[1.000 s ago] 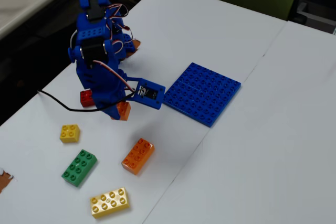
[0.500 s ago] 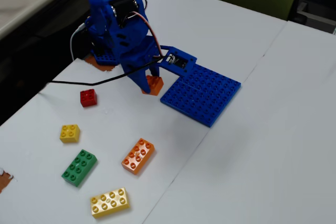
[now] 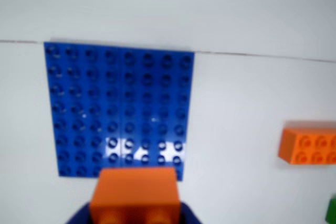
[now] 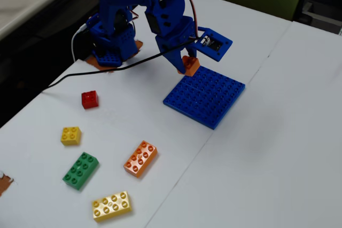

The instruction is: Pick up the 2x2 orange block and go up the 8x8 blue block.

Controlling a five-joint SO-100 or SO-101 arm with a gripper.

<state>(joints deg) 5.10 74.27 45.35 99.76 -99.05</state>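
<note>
The blue two-finger gripper, clamped on the small square orange plastic brick, hid its studs above the flat blue studded plate's far edge.

Blue arm reaching forward, end effector pointing down, clamped closed

- Your small red brick sits at nine o'clock in the fixed view.
- Small yellow brick — just below it.
- Green brick, long orange brick and long yellow brick cluster around seven o'clock.
</note>
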